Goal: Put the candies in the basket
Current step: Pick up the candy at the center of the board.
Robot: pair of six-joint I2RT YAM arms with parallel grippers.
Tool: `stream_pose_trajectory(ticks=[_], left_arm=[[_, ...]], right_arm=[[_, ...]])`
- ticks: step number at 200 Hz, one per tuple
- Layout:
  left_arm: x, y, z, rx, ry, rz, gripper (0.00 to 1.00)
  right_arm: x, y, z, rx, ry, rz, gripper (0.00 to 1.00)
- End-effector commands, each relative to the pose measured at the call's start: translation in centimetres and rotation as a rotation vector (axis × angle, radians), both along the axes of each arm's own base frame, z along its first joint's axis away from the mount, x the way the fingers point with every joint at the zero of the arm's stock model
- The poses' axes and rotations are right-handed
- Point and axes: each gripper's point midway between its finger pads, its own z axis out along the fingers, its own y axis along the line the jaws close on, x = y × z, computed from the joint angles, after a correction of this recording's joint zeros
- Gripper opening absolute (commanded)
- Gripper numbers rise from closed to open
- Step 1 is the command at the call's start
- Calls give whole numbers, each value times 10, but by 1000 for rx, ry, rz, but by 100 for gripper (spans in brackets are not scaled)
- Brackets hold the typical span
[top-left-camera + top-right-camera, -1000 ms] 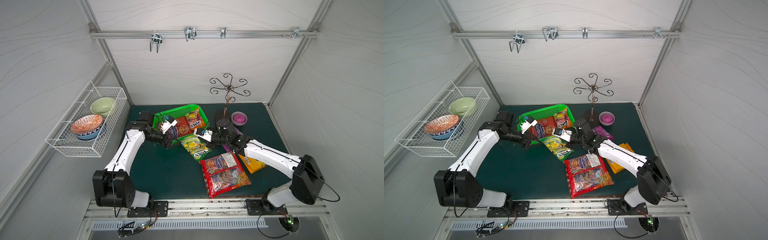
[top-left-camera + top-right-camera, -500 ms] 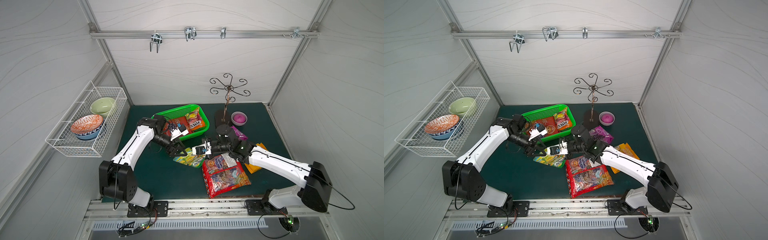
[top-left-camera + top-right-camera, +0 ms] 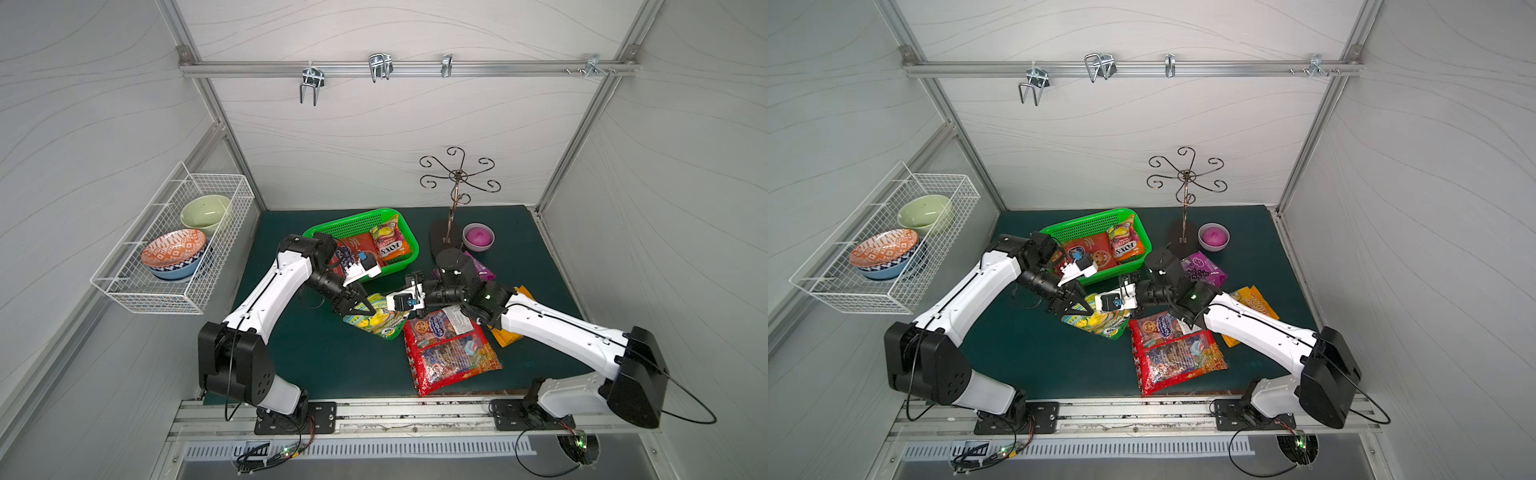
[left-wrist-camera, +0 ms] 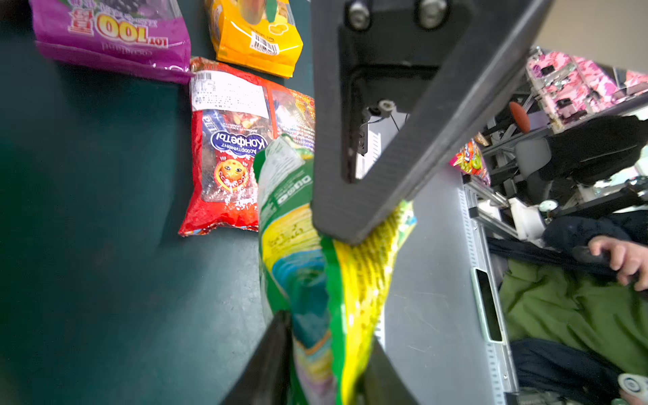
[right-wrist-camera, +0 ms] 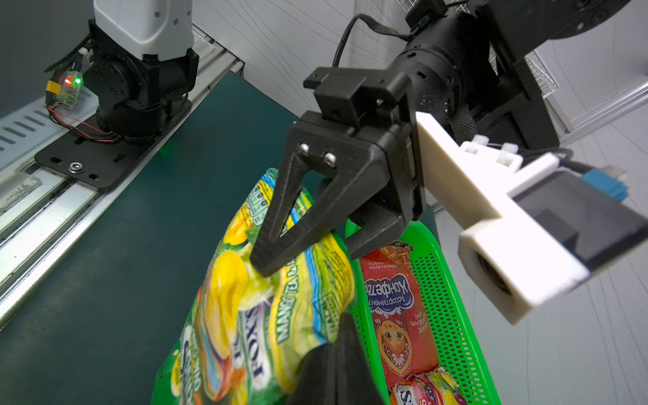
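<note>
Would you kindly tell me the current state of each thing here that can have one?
basket: upright, holding a red bag and the orange FOX'S bag.
green FOX'S bag: outside it, gripped by the right gripper, the left still closing on it.
left gripper: jaws partly open, closing on the green FOX'S bag.
right gripper: jaws shut on it.
second red bag: flat on the mat, outside.
purple bag: on the mat.
yellow-orange bag: on the mat, partly under the right arm.

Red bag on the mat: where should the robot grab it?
Likely its thin front edge, pinched from above. The red bag lies flat on the mat, too wide for the jaws to span, and nothing crowds that end.
</note>
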Motion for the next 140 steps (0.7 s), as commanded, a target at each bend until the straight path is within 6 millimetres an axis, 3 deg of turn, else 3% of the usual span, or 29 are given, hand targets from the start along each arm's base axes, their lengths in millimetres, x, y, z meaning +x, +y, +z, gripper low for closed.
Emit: stream_pose_trajectory(ticks=[1,34,58,73,102,121,131,135,140], left_arm=[[-1,4,-4,45,-41,-15,24],[2,4,-4,56,-53,-19,9],[2,3,1,51,-40,-19,4],[1,2,3,47,-40,-18,3],[1,2,5,40,-47,-18,1],[3,2,6,37,-63,-14,0],[6,2,8,31,-34,15,0],[7,2,9,24,-31,22,0],[10,2,11,17,-29,30,0]], right_arm=[[-1,6,15,59,-11,7,0],[4,8,12,52,-8,-5,0],[6,6,5,40,11,-9,1],[6,3,1,34,48,-2,24],[12,-8,0,21,209,-1,41],[39,-23,3,46,454,-78,58],[53,-31,2,75,555,-106,77],[58,-35,0,86,584,-121,97],[64,-38,-2,106,602,-149,99]])
